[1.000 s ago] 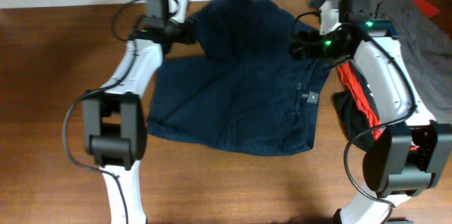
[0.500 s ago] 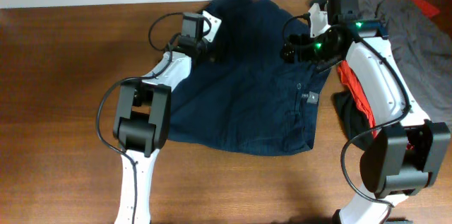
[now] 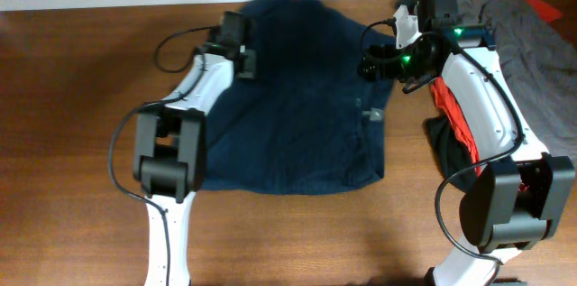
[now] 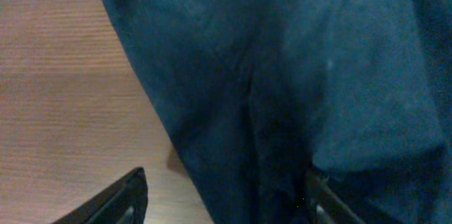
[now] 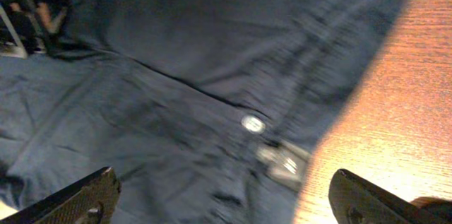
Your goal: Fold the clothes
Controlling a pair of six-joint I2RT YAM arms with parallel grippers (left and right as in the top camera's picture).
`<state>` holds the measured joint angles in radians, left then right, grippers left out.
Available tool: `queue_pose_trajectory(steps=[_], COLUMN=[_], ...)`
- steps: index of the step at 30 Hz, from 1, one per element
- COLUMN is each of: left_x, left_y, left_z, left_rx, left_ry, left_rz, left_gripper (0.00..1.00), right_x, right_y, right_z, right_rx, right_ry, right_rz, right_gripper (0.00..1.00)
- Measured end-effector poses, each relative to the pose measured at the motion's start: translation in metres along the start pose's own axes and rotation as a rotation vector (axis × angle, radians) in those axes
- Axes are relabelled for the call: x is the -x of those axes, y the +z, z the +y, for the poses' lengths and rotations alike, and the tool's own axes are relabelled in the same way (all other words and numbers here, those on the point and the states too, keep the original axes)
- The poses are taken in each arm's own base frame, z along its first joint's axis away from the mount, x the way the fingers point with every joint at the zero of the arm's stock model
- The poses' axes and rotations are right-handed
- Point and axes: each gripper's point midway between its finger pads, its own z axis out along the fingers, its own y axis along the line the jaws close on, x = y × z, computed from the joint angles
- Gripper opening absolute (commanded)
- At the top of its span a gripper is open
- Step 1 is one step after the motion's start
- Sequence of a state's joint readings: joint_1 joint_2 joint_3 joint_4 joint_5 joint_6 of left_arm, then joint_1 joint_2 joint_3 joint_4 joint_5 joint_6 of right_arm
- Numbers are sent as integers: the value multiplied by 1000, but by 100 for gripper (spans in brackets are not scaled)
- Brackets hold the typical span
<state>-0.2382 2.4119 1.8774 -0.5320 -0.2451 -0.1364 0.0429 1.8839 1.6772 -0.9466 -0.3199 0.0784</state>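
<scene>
The clothes [image 3: 297, 106], dark navy shorts, lie spread flat across the middle of the wooden table [image 3: 72, 96]. My left gripper [image 3: 243, 59] is down on their upper left part. In the left wrist view its fingers [image 4: 131, 196] stand wide apart, the shorts' left edge [image 4: 233, 97] running between them, and the left gripper [image 4: 224, 199] is open. My right gripper [image 3: 371, 60] is over the upper right part by the waistband. In the right wrist view the right gripper [image 5: 226, 199] is open above the cloth, with the button [image 5: 252, 123] and pale label [image 5: 286, 162] just ahead.
A grey garment [image 3: 532, 42] is heaped at the far right, with red cloth [image 3: 455, 115] and black cloth [image 3: 446, 146] beside the right arm. Bare wood lies left of and in front of the shorts.
The left gripper has swung from the shorts' top left corner onto the cloth. The shorts have shifted left and lie narrower, the label now further left. The right gripper has barely moved.
</scene>
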Motion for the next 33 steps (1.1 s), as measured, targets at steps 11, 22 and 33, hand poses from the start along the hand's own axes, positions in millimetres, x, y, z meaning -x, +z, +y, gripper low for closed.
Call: queue_pose_trajectory(steps=[11,22,33], left_x=[-59,4,37], left_y=[-23,-180,-394], left_z=[75,105,111], left_rx=[7,8,-134], left_ry=[-224,-200,-234], left_rz=[373,349,-100], left_gripper=[94,99,99], right_x=[1,-19,-105], right_y=[-2,-171,-201], right_z=[1,50,50], right_rx=[0,-13,-44], right_ry=[0,-70,0], right_rz=[-4,-236,-33], right_gripper=[99,99,99])
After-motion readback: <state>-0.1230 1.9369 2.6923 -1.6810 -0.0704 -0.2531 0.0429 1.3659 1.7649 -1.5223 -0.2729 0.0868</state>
